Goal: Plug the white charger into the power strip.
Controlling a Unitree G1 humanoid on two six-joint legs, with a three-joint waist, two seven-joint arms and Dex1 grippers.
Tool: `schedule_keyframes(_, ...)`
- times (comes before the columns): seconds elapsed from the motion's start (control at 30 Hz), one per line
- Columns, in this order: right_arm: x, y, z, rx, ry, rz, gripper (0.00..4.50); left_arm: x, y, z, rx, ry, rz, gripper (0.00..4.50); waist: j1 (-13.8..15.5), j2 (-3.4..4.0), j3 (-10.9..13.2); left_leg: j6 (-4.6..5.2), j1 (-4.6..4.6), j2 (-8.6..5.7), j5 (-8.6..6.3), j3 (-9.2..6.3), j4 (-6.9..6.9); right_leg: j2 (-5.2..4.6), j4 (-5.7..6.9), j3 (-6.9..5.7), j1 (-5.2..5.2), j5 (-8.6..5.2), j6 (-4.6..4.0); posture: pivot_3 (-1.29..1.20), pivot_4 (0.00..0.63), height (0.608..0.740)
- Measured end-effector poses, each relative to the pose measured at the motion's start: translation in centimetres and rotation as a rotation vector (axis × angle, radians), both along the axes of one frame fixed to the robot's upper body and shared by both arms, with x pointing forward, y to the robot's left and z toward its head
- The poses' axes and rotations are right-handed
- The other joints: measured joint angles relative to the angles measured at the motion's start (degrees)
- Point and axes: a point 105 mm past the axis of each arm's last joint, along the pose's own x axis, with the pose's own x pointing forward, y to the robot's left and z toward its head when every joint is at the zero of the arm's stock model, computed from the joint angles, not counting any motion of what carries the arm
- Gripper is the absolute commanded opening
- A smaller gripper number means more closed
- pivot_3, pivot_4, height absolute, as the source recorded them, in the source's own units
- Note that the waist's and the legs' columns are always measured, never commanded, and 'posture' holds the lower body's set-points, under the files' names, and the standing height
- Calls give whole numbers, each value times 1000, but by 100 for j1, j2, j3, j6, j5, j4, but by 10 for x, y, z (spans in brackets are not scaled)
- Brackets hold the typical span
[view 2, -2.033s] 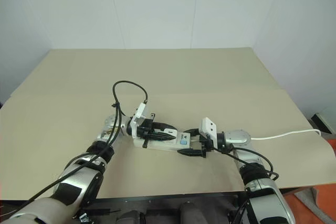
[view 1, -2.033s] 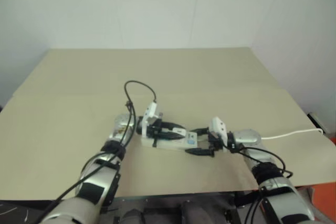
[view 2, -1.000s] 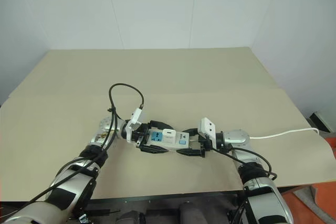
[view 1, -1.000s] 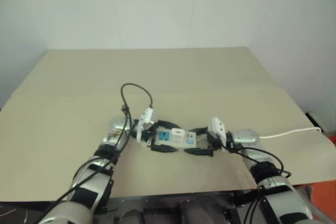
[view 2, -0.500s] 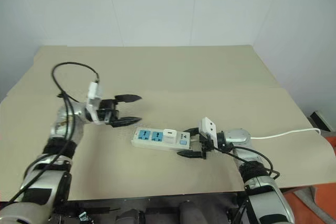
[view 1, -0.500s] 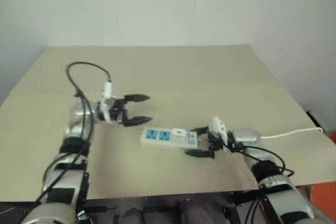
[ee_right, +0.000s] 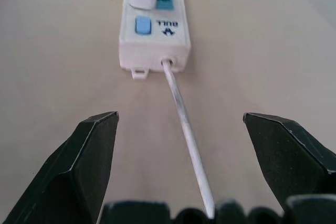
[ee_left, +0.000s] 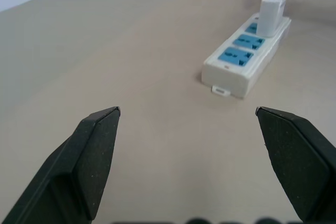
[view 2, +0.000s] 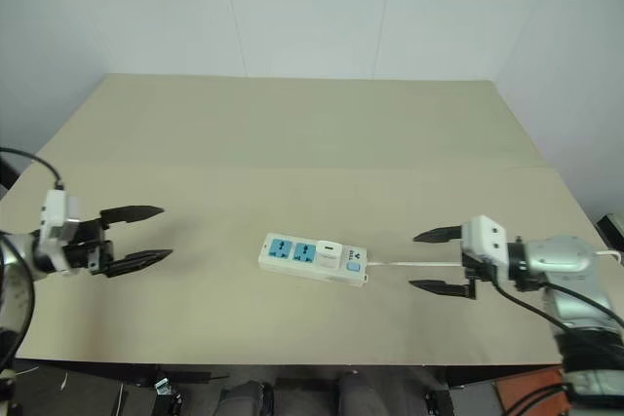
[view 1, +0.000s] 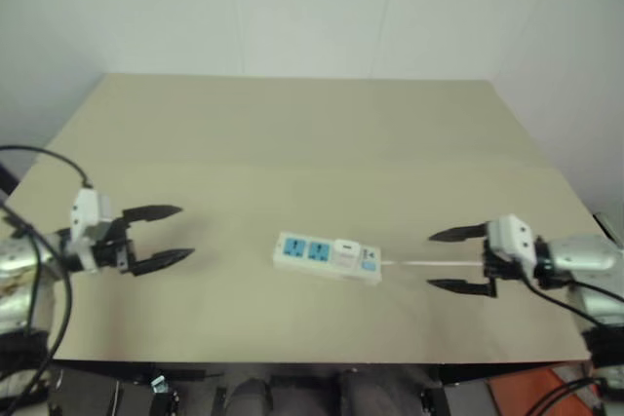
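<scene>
The power strip (view 1: pixel 314 252) lies flat on the tan table (view 1: pixel 292 143), near its front middle. The white charger (view 1: pixel 344 247) stands upright in the strip's socket nearest the switch end; two blue sockets beside it are bare. My left gripper (view 1: pixel 185 232) hovers far to the left of the strip, open and empty, pointing toward it. My right gripper (view 1: pixel 430 260) hovers to the right of the strip, open and empty. The strip's thin cord (ee_right: pixel 184 124) runs between and below the right gripper's fingers (ee_right: pixel 89 156). In the left wrist view the charger (ee_left: pixel 271 14) rises from the strip (ee_left: pixel 239 59).
The table's front edge (view 2: pixel 292 362) runs just below both grippers. A seam crosses the tabletop behind the strip. White walls (view 2: pixel 312 7) stand behind and to the right of the table.
Both grippers have drawn away from the strip, the left one far to the left, the right one to the right and opened wider. The charger stays in the strip. The camera shifted.
</scene>
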Motion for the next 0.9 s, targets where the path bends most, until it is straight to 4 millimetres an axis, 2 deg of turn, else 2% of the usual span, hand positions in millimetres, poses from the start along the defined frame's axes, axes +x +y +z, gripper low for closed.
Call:
schedule_keyframes(0.2,-13,-5,-1,-3,24,-19,4443,1,-5,3,-16,-41,46,4500,55,1,1,0,0,0,0,9,0,-1,0,0,-2,0,1,0,150,740)
schedule_keyframes(0.33,-15,-1,-1,-2,16,-29,4443,3,-12,3,-30,-50,50,4500,59,2,2,0,-3,0,0,11,0,0,-1,2,-5,0,1,0,150,740)
schedule_keyframes(0.9,-25,-4,-1,-9,7,-67,4443,7,-17,0,-42,-46,59,4500,80,2,2,0,0,-1,0,12,1,1,1,2,-1,0,2,0,150,740)
